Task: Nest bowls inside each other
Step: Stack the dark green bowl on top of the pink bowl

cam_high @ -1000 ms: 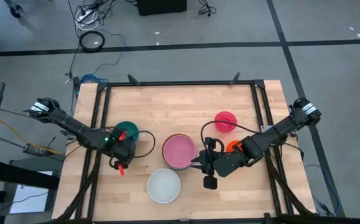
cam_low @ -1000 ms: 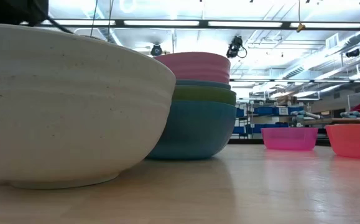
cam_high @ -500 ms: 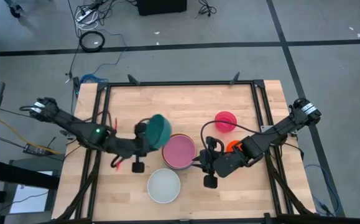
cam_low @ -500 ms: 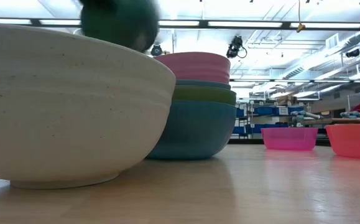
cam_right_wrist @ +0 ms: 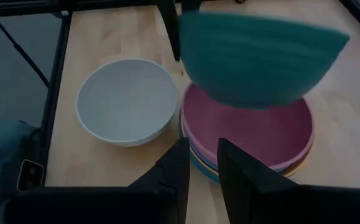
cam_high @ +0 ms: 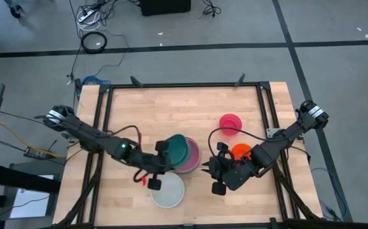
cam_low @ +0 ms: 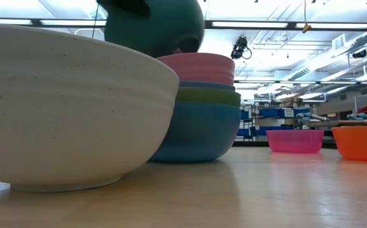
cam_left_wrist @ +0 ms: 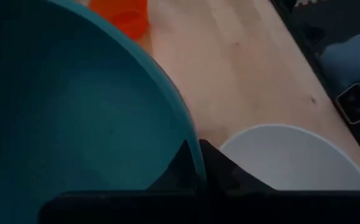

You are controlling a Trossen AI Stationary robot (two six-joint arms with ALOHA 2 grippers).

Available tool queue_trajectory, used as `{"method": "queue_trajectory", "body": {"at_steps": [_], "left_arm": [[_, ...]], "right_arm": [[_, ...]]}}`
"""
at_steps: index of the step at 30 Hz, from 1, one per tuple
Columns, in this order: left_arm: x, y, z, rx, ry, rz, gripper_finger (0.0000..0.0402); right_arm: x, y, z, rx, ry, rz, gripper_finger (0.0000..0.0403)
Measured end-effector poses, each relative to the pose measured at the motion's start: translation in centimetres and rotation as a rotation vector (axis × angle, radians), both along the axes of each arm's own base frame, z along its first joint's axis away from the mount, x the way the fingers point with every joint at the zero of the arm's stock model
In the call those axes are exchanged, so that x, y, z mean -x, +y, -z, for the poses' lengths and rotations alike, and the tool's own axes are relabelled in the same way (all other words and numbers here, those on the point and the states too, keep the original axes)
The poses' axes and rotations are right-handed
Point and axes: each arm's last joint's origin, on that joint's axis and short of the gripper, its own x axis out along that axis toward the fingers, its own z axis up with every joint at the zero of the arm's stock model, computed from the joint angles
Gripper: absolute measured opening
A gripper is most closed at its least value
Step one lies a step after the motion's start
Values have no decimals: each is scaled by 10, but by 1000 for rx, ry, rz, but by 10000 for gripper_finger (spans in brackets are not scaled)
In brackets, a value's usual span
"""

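A teal green bowl (cam_high: 180,151) hangs tilted over a stack of nested bowls topped by a pink bowl (cam_high: 190,159); in the low view the teal bowl (cam_low: 158,26) is above the stack (cam_low: 199,107). My left gripper (cam_high: 164,153) is shut on it. My right gripper (cam_high: 205,168) stands open just right of the stack, holding nothing. A white bowl (cam_high: 168,190) sits on its base near the front edge. A magenta bowl (cam_high: 230,123) and a small orange bowl (cam_high: 241,151) stand on the table to the right. My left gripper holds the teal bowl by its rim (cam_left_wrist: 194,146), one finger inside (cam_left_wrist: 181,163) the bowl and one outside (cam_left_wrist: 223,169). The fingers slant down from the table's left side. The bowl is lifted clear and tilted above the pink bowl.
Black frame rails (cam_high: 101,127) run along the table's left and right sides and its far edge. Bare wood (cam_high: 171,108) lies in the far half of the table. The white bowl (cam_right_wrist: 125,99) stands close beside the stack.
My left gripper has lifted the teal bowl off the table's left part and carried it up and toward the right, to above the pink stack. The bowl has tipped on the way and stays gripped.
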Motion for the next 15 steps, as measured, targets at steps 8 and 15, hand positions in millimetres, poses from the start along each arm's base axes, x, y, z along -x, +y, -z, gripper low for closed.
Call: {"method": "queue_trajectory", "body": {"at_steps": [8, 15], "left_arm": [[-6, 1, -8, 27, 6, -20, 80], [-5, 1, -35, 7, 41, -37, 123]], "right_arm": [[2, 1, 1, -10, 10, 10, 71], [2, 1, 1, -9, 10, 9, 71]]}}
